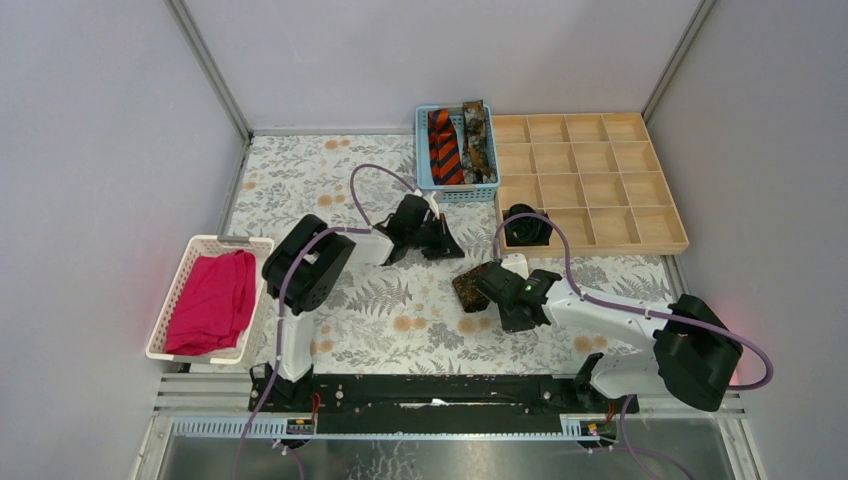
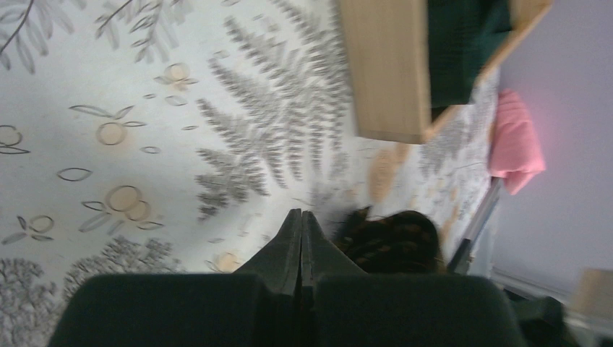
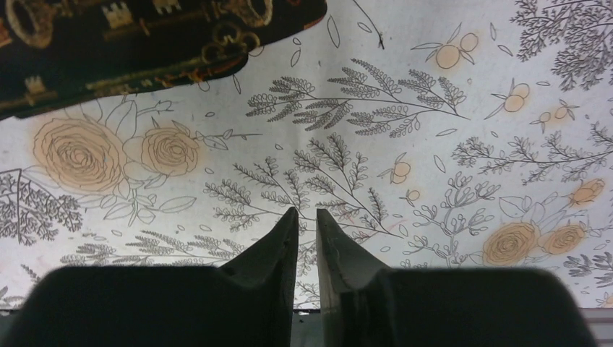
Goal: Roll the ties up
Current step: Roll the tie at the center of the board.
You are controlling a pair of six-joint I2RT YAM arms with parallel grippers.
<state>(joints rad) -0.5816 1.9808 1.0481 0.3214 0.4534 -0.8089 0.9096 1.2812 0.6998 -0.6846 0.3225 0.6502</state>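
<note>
A white basket [image 1: 172,290] at the far left of the surface [image 1: 400,320] holds a magenta cloth [image 1: 212,300]. The left end effector [image 2: 301,217] hangs over the floral print near the middle, its fingers pressed flat together with nothing between them. Behind it, a blue basket [image 1: 424,150] holds an orange-and-black striped tie [image 1: 445,148] and a brown mottled tie [image 1: 478,140], lying side by side as strips. In front and to the right, a dark brown coil [image 1: 468,290] sits on the surface; the right wrist view shows gold keys woven into it. The right end effector [image 3: 307,217] hovers just beside that coil, apart from it, its fingers a narrow slit apart and empty. A black coil [image 1: 525,226] rests in the near-left compartment of the wooden tray [image 1: 600,130].
</note>
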